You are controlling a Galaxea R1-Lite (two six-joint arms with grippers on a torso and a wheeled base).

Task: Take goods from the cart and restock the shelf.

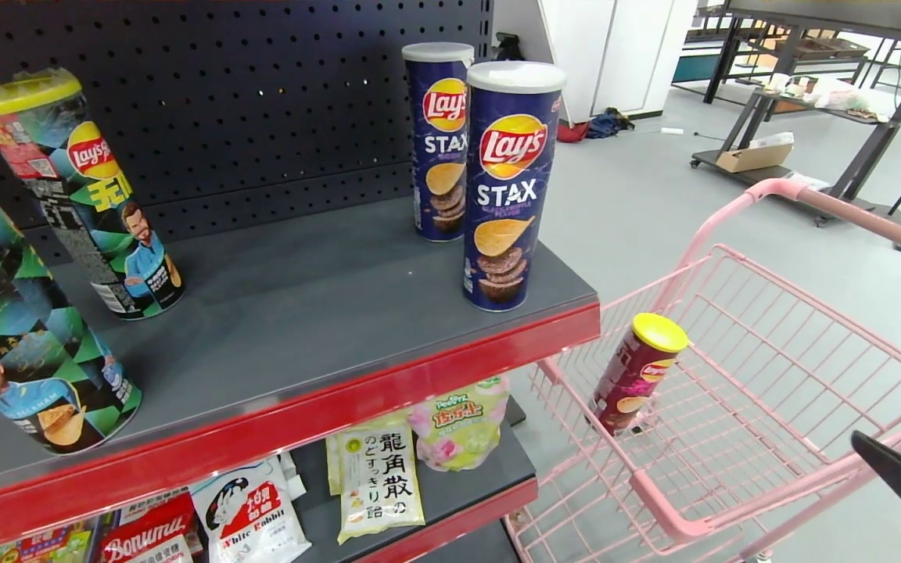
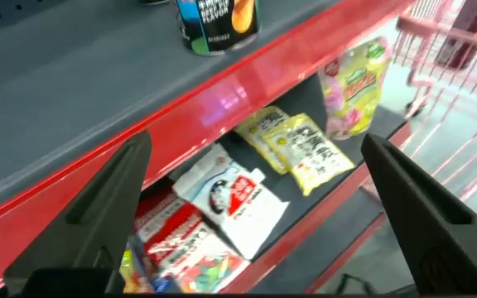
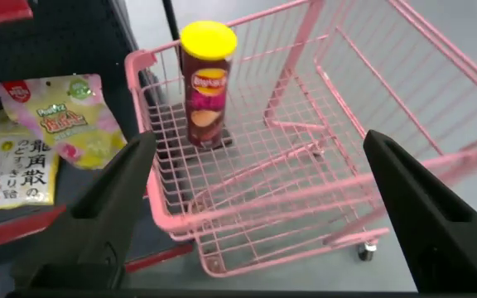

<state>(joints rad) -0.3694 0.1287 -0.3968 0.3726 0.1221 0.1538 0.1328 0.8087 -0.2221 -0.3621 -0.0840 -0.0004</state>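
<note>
Our right tool (image 3: 257, 145) and left tool (image 2: 255, 141) both gape open; the maroon can (image 1: 638, 375) (five o'clock from the blue cans (image 1: 509, 188)) may topple if we clip its lid

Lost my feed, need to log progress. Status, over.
Left gripper open, empty, by the shelf. Right gripper open, empty, above pink cart. Maroon chip can upright in cart, not yet grasped. Nothing blocking it.

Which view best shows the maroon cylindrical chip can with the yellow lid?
Right wrist view: the maroon can stands whole, upright in the pink wire cart. Head view shows it with its lower part behind cart wires. Left wrist view: a blurred sliver at most.
</note>
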